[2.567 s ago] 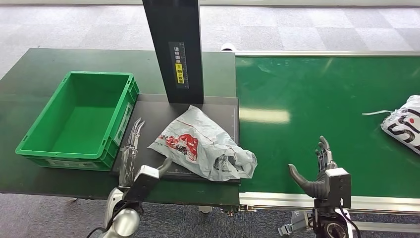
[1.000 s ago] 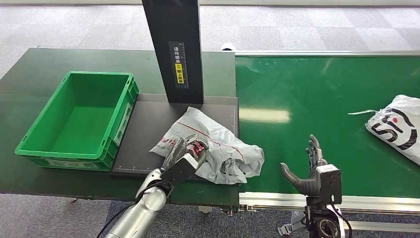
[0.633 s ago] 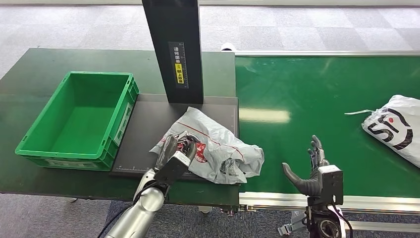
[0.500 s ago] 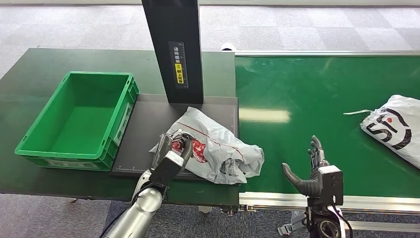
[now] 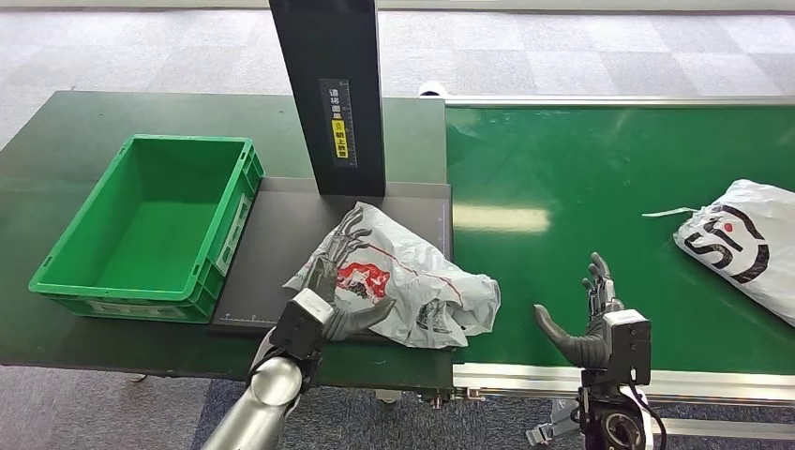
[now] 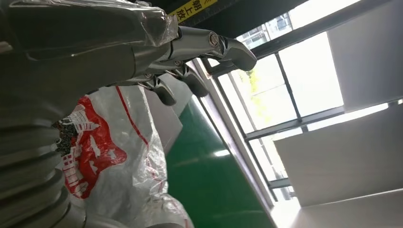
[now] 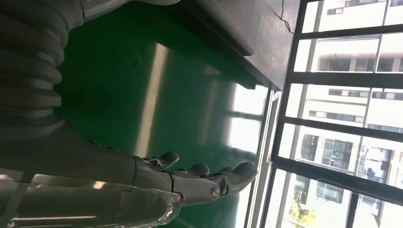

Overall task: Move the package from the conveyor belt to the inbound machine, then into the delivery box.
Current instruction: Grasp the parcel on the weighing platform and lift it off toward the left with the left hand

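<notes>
A crumpled white plastic package with red print lies on the black plate of the inbound machine, its right end hanging over onto the green conveyor belt. My left hand lies against the package's left end. Its fingers stretch out over the top and its thumb sits at the near edge, with no visible grip. The left wrist view has the same fingers held straight above the package. My right hand stands open and empty over the belt's near edge, fingers apart.
An empty green delivery box stands left of the machine plate on the dark table. The machine's black column rises behind the package. A second white package with black and red print lies at the belt's right edge.
My left hand came from beside the green box onto the package, curled there, and now has its fingers stretched out. The second package has drifted left on the belt. My right hand barely moved.
</notes>
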### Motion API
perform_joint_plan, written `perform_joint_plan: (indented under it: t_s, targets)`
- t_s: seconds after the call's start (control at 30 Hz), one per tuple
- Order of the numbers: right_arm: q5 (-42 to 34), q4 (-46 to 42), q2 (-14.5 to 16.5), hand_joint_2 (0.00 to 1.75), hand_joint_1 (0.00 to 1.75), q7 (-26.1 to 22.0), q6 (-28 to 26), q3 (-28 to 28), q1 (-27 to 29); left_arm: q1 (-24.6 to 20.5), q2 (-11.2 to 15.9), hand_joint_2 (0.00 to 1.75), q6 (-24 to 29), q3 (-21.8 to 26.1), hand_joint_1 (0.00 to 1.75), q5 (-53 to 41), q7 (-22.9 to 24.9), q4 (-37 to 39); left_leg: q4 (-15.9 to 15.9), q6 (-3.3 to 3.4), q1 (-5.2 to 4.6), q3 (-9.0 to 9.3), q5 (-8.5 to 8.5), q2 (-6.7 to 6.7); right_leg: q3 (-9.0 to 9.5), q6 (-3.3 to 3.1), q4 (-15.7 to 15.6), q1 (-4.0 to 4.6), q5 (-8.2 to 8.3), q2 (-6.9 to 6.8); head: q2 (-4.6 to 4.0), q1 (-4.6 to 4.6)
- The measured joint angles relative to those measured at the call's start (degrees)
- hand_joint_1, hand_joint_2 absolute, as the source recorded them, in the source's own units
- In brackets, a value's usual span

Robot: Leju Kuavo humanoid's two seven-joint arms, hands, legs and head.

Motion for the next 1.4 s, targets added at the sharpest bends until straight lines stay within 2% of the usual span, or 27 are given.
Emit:
perform_joint_plan:
  t_s: [0.17, 0.37, 0.6, 0.93, 0.97, 1.07, 1.1, 1.23, 1.4]
  targets:
    - [0.66, 0.09, 0.26, 1.75, 0.00, 0.00, 0.54, 0.00, -0.04, -2.53, -0.03, 1.75, 3.67, -6.08, 0.00, -20.28, 13.20, 5.72, 0.00, 0.00, 0.00, 0.00, 0.00, 0.00, 0.00, 0.00, -0.01, 0.00, 0.00, 0.00, 0.00, 0.01]
    - [1.31, 0.61, 0.83, 1.75, 0.00, -0.15, 1.14, -0.40, -0.35, -6.18, -1.31, 1.75, 3.83, -10.11, 0.00, -30.90, 19.93, 16.64, 0.00, 0.00, 0.00, 0.01, 0.00, 0.00, 0.01, 0.00, 0.00, 0.00, 0.00, 0.01, 0.00, 0.00]
    - [1.29, 0.93, 1.17, 1.75, 0.00, -0.20, 1.48, -0.92, -0.44, -8.60, -2.24, 1.75, 4.16, -10.74, 0.00, -32.61, 21.32, 22.51, 0.00, 0.00, 0.00, 0.01, 0.00, 0.00, 0.02, 0.00, 0.00, 0.00, 0.00, 0.01, 0.00, -0.01]
    - [1.30, 1.22, 1.31, 1.75, 0.00, -0.20, 1.49, -1.28, -0.60, -9.54, -2.66, 1.75, 4.21, -10.77, 0.00, -32.70, 21.35, 24.51, 0.00, 0.01, 0.00, 0.09, 0.00, 0.00, 0.11, 0.00, 0.00, -0.01, 0.01, 0.00, 0.00, -0.01]
    - [1.31, 1.22, 1.34, 1.75, 0.00, -0.20, 1.53, -1.32, -0.61, -9.58, -2.66, 1.75, 4.18, -10.77, 0.35, -32.75, 21.39, 24.58, 0.00, 0.01, 0.00, 0.09, 0.00, 0.00, 0.12, 0.00, 0.00, 0.00, 0.01, 0.00, 0.00, -0.01]
    - [1.39, 1.37, 1.37, 1.75, 0.00, -0.20, 1.76, -1.37, -0.77, -9.69, -2.68, 1.75, 3.51, -10.69, 1.65, -32.68, 21.27, 24.69, 0.00, 0.00, 0.00, 0.09, 0.00, 0.00, 0.13, 0.00, 0.00, 0.00, 0.00, 0.00, 0.00, -0.01]
    - [1.45, 1.49, 1.37, 1.75, 0.00, -0.20, 1.83, -1.38, -0.88, -9.72, -2.67, 1.75, 3.26, -10.60, 1.74, -32.40, 20.96, 24.70, 0.00, 0.00, 0.00, 0.09, 0.00, 0.00, 0.14, 0.00, 0.00, 0.00, 0.00, 0.00, 0.00, -0.01]
    - [1.74, 1.86, 1.44, 1.75, 0.00, -0.19, 1.99, -1.41, -1.23, -9.27, -2.60, 1.75, 4.59, -9.50, 1.75, -30.56, 18.37, 23.73, 0.00, 0.01, 0.00, 0.10, 0.00, -0.01, 0.16, 0.00, 0.01, 0.00, 0.00, -0.02, 0.00, 0.00]
    - [1.88, 1.88, 1.56, 1.75, 0.00, -0.06, 2.20, -1.46, -1.25, -6.64, -2.18, 1.75, 6.55, -6.91, 1.75, -25.03, 13.47, 19.14, 0.00, 0.00, 0.00, 0.09, 0.00, -0.01, 0.12, 0.00, 0.01, 0.00, 0.00, -0.02, 0.00, 0.00]
